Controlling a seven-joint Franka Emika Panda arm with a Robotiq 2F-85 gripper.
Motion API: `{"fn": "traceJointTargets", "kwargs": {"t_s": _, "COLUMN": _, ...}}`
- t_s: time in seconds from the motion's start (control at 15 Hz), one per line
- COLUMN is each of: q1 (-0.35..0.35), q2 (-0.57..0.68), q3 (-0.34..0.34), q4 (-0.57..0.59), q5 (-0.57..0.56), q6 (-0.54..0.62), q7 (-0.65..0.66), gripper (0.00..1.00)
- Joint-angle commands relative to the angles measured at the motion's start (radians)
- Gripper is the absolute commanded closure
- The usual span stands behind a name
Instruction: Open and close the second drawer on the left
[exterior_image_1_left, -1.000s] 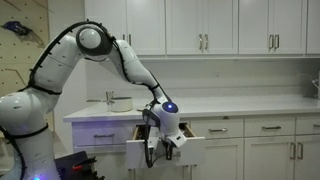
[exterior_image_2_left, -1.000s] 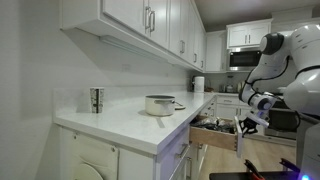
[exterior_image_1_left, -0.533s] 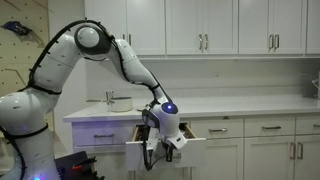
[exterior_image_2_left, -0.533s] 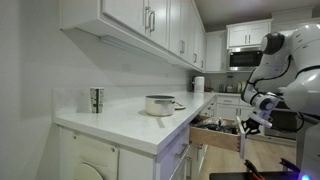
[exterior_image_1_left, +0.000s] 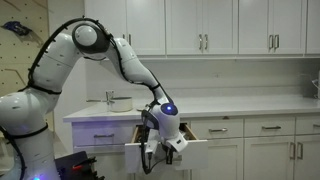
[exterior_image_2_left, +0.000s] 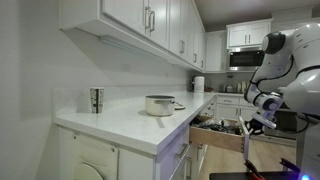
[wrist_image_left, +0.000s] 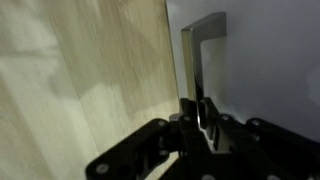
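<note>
The second drawer (exterior_image_1_left: 190, 137) is a shallow white drawer under the counter, pulled well out. In an exterior view it juts from the cabinet row (exterior_image_2_left: 215, 133) with wooden sides and things inside. My gripper (exterior_image_1_left: 160, 143) is at the drawer's front, partly covering it. In the wrist view the fingers (wrist_image_left: 200, 112) are shut on the silver bar handle (wrist_image_left: 202, 45), which stands on the white drawer front (wrist_image_left: 270, 70). The pale wood (wrist_image_left: 90, 80) beside it is the floor below.
A cream-white pot (exterior_image_2_left: 160, 104) and a patterned cup (exterior_image_2_left: 96, 99) stand on the white counter (exterior_image_2_left: 120, 125). Alike drawers (exterior_image_1_left: 270, 127) run along under the counter, with cabinet doors (exterior_image_1_left: 200, 25) above. The pot and cup are behind the arm.
The gripper has pulled the drawer a little further out from the cabinet over the last second, the hand moving outward at the same height.
</note>
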Motion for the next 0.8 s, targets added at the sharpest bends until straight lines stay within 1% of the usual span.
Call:
{"fn": "traceJointTargets", "kwargs": {"t_s": 0.0, "q1": 0.016, "q2": -0.046, "q3": -0.03, "q4": -0.07, "q5": 0.029, "q6": 0.102, "q7": 0.066, "gripper": 0.96}}
{"fn": "traceJointTargets", "kwargs": {"t_s": 0.73, "q1": 0.015, "q2": -0.073, "q3": -0.056, "q4": -0.106, "q5": 0.088, "q6": 0.108, "q7": -0.005, "gripper": 0.96}}
